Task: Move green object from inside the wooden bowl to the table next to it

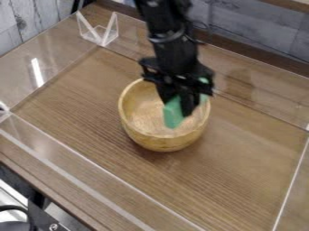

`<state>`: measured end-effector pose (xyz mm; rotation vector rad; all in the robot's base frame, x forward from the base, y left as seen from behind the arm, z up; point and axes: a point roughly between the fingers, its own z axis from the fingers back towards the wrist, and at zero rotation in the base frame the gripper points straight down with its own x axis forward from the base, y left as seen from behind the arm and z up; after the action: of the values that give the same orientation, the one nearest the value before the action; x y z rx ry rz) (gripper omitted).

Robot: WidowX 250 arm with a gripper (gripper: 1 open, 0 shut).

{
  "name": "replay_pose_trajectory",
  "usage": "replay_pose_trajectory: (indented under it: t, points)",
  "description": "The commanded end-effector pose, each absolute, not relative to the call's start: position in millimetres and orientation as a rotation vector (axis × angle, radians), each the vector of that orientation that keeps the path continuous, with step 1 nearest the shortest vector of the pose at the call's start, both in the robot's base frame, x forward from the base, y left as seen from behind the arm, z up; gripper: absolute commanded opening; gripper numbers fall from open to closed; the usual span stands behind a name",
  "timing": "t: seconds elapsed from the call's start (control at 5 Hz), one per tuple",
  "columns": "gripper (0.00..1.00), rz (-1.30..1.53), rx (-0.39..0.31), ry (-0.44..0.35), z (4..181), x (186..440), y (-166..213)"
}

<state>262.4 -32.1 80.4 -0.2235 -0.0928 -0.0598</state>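
Observation:
The green object hangs tilted above the right half of the wooden bowl, clamped between the black fingers of my gripper. My gripper points steeply down and is shut on the block's middle; the block's lower end shows below the fingers, over the bowl's inside near its right rim. The bowl is round, light tan, and sits in the middle of the brown wood-grain table. The arm comes in from the top of the view.
Clear acrylic walls border the table on all sides. A small clear stand sits at the back left. Bare tabletop lies to the right of the bowl and in front of it.

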Motion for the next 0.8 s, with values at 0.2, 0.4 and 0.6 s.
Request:
replay_pose_trajectory:
  t: [0.2,0.4,0.6]
  points:
    - [0.00,-0.063,-0.206,-0.103,83.1,260.9,-47.3]
    - [0.00,-0.078,-0.206,-0.089,90.4,259.9,-47.9]
    - [0.00,-0.093,-0.206,-0.076,97.1,258.6,-48.6]
